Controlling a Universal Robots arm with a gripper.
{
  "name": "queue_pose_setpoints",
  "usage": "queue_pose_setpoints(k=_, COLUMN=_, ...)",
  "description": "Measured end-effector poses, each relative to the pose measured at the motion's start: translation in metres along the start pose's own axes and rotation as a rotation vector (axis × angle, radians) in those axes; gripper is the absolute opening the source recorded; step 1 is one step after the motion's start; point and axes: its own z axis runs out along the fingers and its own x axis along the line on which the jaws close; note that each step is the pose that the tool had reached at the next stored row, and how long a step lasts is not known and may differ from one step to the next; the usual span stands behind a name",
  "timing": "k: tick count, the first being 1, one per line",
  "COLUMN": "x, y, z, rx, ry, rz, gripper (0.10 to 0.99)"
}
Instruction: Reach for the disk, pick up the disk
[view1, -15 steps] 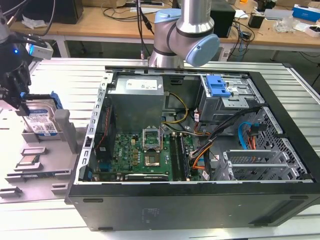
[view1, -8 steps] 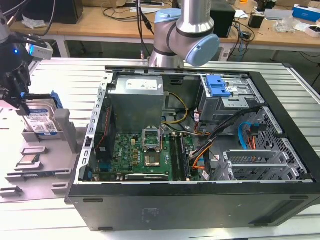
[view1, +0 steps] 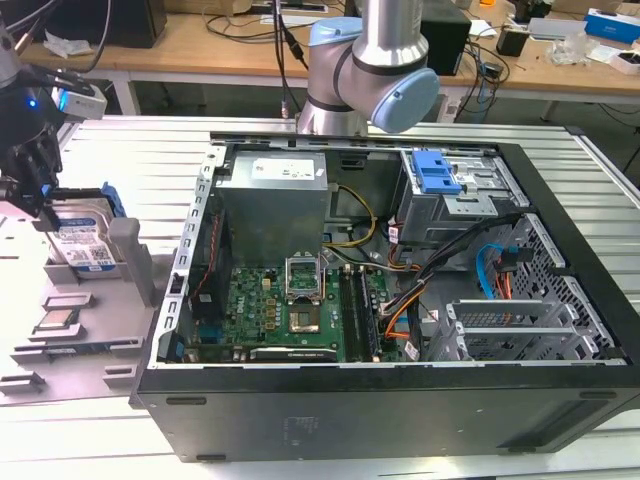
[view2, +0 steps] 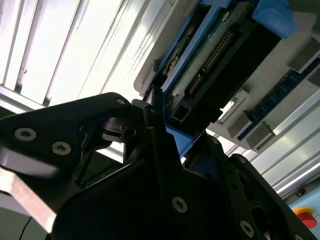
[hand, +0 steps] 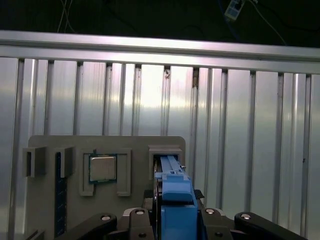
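Right, end effector (view1: 33, 200) sits at 9 o'clock in the exterior view, over the disk (view1: 85, 240). Disk stands on edge in the grey holder (view1: 135, 290) on the bench (view1: 140, 150), apart from the PC case (view1: 400, 420) towards 3 o'clock. In both wrist views the disk's blue bracket (hand: 175, 195) runs into the end effector's middle, so it straddles the bracket. Can't tell if it's clamped or only around it. My read: the grip wants to be square and centred on the bracket's flat sides, with the lift straight along the slot. Any tilt likely binds the disk against the post (view1: 128, 245). Chip (hand: 103, 168) lies in the neighbouring pocket, so stay off it.
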Motion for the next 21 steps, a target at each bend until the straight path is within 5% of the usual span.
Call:
queue_pose_setpoints(k=3, x=-0.0001, y=-0.0002, z=-0.0016, rx=0.001, ry=-0.0002, rz=0.0, gripper=0.369)
queue_pose_setpoints(k=21, x=-0.0028, y=-0.0001, z=-0.0666, rx=-0.005, ry=0.0011, rz=0.0, gripper=0.369)
